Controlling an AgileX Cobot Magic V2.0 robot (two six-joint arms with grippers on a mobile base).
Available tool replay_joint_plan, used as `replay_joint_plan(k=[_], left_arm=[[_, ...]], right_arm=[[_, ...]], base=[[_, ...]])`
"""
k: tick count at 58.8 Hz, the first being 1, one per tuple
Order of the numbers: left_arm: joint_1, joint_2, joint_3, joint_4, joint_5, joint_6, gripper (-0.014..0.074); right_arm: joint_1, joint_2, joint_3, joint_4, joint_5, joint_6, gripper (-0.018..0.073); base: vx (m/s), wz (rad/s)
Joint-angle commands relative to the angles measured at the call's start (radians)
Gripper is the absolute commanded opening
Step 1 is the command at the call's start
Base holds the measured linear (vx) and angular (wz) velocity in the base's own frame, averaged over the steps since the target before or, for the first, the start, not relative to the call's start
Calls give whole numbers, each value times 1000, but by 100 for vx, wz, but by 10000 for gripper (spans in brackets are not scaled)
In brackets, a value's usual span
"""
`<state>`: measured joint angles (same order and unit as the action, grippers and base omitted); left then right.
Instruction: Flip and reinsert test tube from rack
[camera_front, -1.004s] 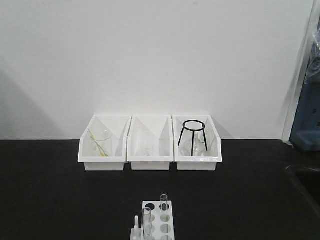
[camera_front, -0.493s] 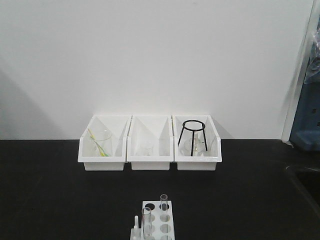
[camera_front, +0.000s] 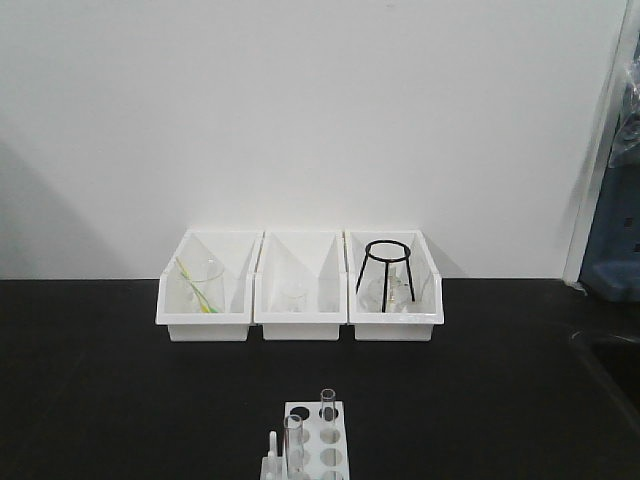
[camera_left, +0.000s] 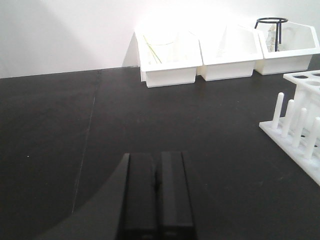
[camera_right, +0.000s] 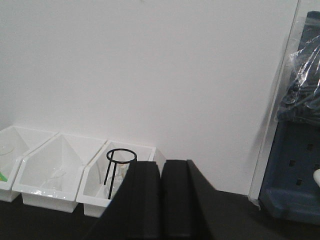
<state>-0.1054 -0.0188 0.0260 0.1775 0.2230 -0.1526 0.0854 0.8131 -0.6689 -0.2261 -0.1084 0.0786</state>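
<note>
With its two black fingers pressed flat together and nothing between them, the left gripper (camera_left: 157, 162) hangs low over the black desk (camera_left: 60, 130). The right gripper (camera_right: 161, 172) is likewise closed tight and empty, held higher and facing the white wall (camera_right: 150, 65).

One rack (camera_front: 312, 448) stands on the desk at the near edge of the front view, cut off by the bottom of the frame. In the left wrist view it lies ahead and to the right of the left gripper, well apart from it, with at least four upright pegs (camera_left: 290, 116) showing along its near side. Two tubes stand upright in it: the far tube (camera_front: 327, 404) in the second row from the back and the near tube (camera_front: 293, 438) about two rows closer and one hole to the left. Neither gripper touches them.

Beyond the rack, three white bins sit side by side against the wall. The left bin (camera_front: 200, 325) holds a clear beaker (camera_front: 203, 283) with something yellow-green in it. The middle bin (camera_front: 300, 322) holds small clear glassware, too faint to name. The right bin (camera_front: 400, 325) holds one black tripod (camera_front: 386, 262) and more clear glass. One blue shelf (camera_right: 295, 170) stands at the far right.
</note>
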Motion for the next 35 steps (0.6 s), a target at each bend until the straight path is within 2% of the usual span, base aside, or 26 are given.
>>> replay_joint_plan(k=[1,7,21,27,35], left_arm=[[0,-8,-4,-5,-79,-9,-6],[0,-8,-4,-5,-79,-9,-6],[0,-8,-4,-5,-79,-9,-6],[0,-8,-4,-5,-79,-9,-6],[0,-8,-4,-5,-79,-9,-6]], right_arm=[[-3,-4,-40,-10,-97,-10,79],[-3,-4,-40,-10,-90,-10,168],[-3,-4,-40,-10,-90,-7,538],[-3,-4,-40,-9,-99,-6,622],[-3,-4,-39,3,-137,73,633]], base=[[0,0],[0,0],[0,0],[0,0],[0,0]])
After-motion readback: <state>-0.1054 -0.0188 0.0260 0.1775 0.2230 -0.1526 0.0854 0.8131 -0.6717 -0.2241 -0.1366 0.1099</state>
